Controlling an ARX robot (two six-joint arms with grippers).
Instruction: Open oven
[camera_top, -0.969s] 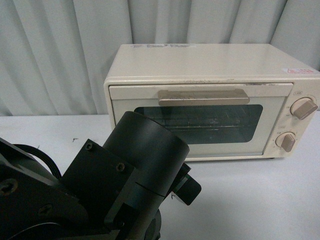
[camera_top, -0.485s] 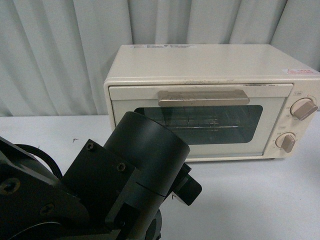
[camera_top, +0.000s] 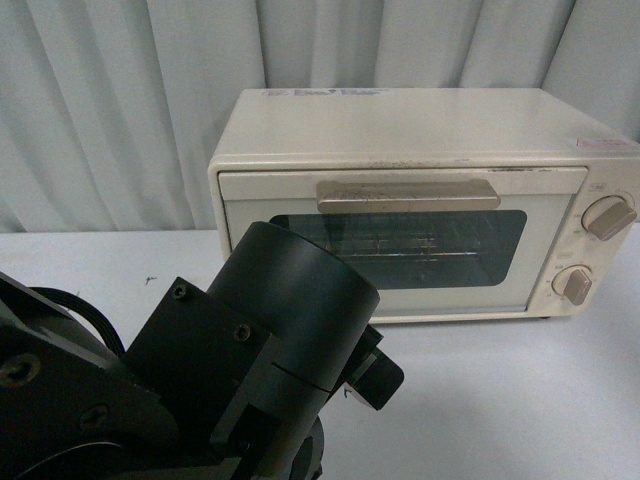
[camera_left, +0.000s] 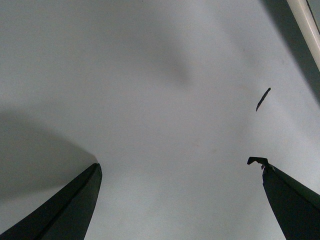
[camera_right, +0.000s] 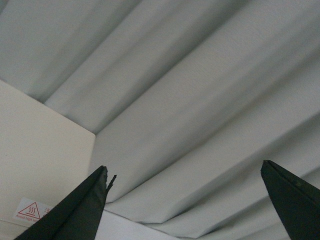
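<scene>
Looking out from the body camera, I have the left arm (camera_top: 250, 340) filling the near foreground: a black housing with a thick round barrel, raised over the front-left part of the bench (camera_top: 500, 400). On its wrist camera the left gripper (camera_left: 176, 163) points down at bare pale bench surface. Its two dark fingers (camera_left: 75, 205) are spread wide with nothing between them, so those jaws are released. A small dark mark (camera_left: 262, 99) lies on the bench just past them.

Farther back, the oven (camera_top: 400, 125) stands toward the back edge of the bench, right of centre. I read its door (camera_top: 390, 290) as closed against the body. The tan bar handle (camera_top: 408, 195) runs across the top of the door, and the wire rack (camera_top: 400, 245) shows through the glass. Two beige knobs (camera_top: 608, 217) sit one above the other at the right of the front.

On the right wrist camera, the right gripper (camera_right: 183, 167) is also spread wide and holds nothing. One finger is beside a cream oven face with a red warning sticker (camera_right: 30, 210). Behind everything hangs the pale folded curtain (camera_top: 120, 100).
</scene>
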